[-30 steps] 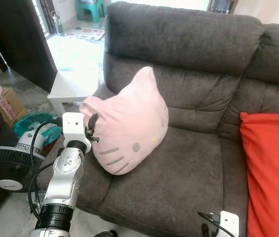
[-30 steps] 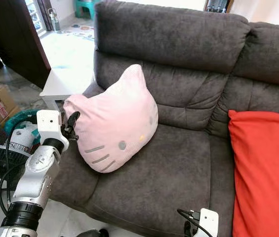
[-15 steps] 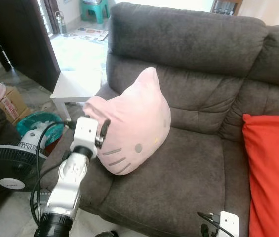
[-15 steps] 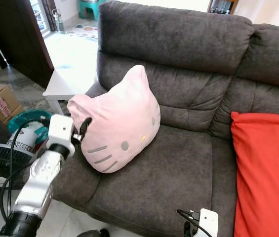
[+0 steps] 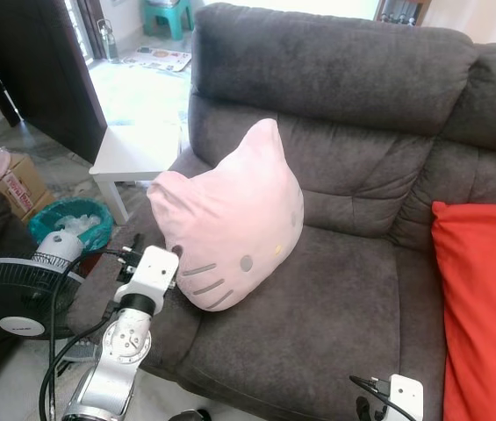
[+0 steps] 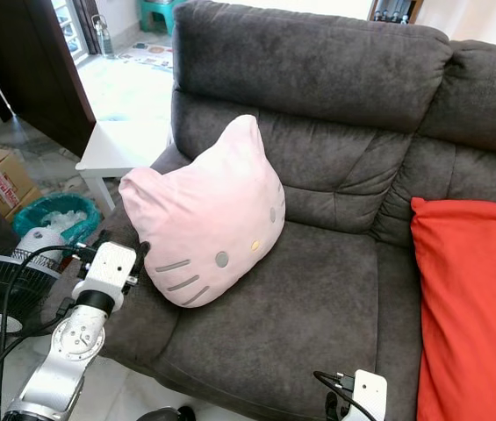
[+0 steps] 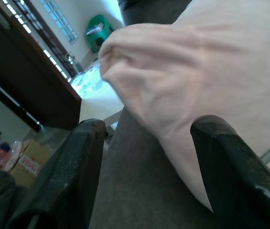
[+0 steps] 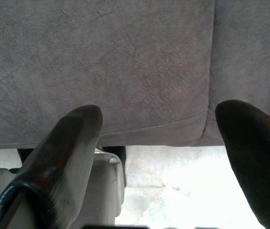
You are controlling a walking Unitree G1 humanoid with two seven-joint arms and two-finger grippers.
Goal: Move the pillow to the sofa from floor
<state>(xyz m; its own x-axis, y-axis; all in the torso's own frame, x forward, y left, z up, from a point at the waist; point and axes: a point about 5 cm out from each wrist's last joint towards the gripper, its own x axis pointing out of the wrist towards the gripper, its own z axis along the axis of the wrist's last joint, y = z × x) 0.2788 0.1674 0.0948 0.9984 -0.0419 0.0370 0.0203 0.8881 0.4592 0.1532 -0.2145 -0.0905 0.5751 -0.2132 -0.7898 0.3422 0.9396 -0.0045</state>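
Note:
The pink cat-face pillow (image 5: 230,215) stands upright on the left seat of the dark grey sofa (image 5: 335,298), leaning on the backrest. My left gripper (image 5: 153,254) is low at the pillow's lower left corner, by the sofa's left edge. In the left wrist view its fingers (image 7: 84,157) are open, with nothing between them and the pillow (image 7: 197,71) just ahead. My right gripper (image 8: 158,114) hangs open in front of the sofa's front edge (image 8: 125,71), above the floor. Its wrist (image 5: 403,395) is at the bottom of the head view.
A red cushion (image 5: 485,298) lies on the sofa's right seat. Left of the sofa are a white side table (image 5: 138,149), a teal basket (image 5: 68,219), a black fan (image 5: 15,298), a cardboard box (image 5: 19,184) and a dark door (image 5: 37,61).
My left gripper has come down and back from the pillow's left edge and now sits lower beside it. The pillow stays in place on the seat. The right arm is still.

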